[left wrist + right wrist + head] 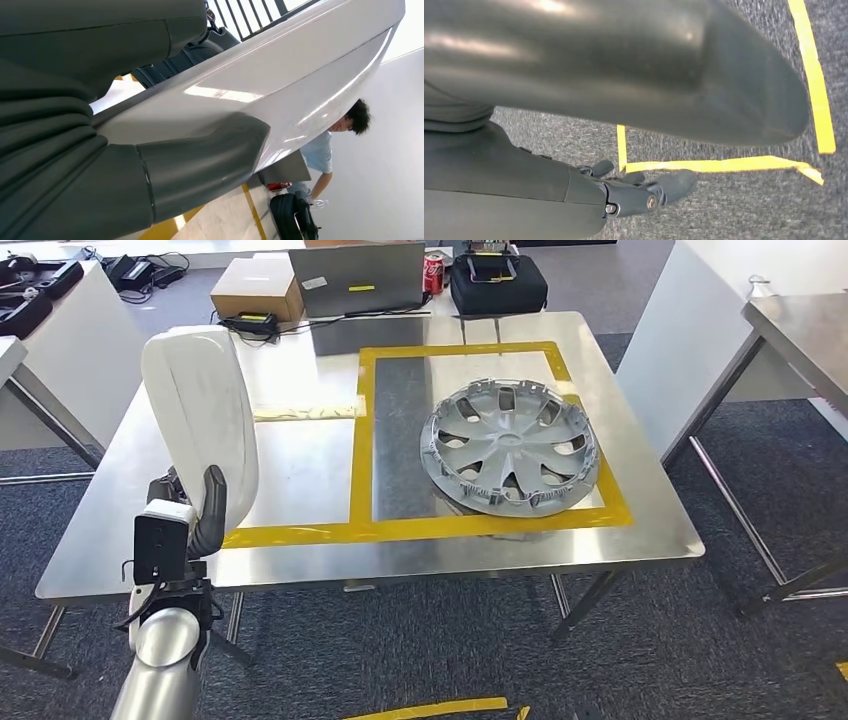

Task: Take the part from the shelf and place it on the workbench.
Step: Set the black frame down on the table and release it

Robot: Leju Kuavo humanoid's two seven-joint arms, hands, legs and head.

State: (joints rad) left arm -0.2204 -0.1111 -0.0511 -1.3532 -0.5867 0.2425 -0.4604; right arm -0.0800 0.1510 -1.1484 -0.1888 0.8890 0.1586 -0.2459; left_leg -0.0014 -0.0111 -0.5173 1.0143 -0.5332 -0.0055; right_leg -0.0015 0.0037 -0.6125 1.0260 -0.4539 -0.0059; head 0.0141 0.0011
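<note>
The part (200,405), a white curved shell, stands on edge in our left hand (205,515), whose thumb and fingers clamp its lower rim; the left wrist view shows the thumb (200,165) pressed flat on the glossy white surface. We hold it over the workbench's (300,470) front-left corner, and we cannot tell whether its bottom edge touches the steel.

Our right hand (639,192) hangs low over grey carpet crossed by yellow tape (724,164), its fingers loosely apart and holding nothing.

Further out, a yellow tape frame (365,440) marks a rectangle on the workbench, and a silver hubcap (512,445) lies in its right half. By the far edge sit a cardboard box (255,288), a red can (433,273) and a black bag (498,282). A person (325,150) stands beyond the workbench.

We judge the fetch done, and the carry nearly so: lowering and releasing remain.

The can's lettering and the box's labels are too small to read.
</note>
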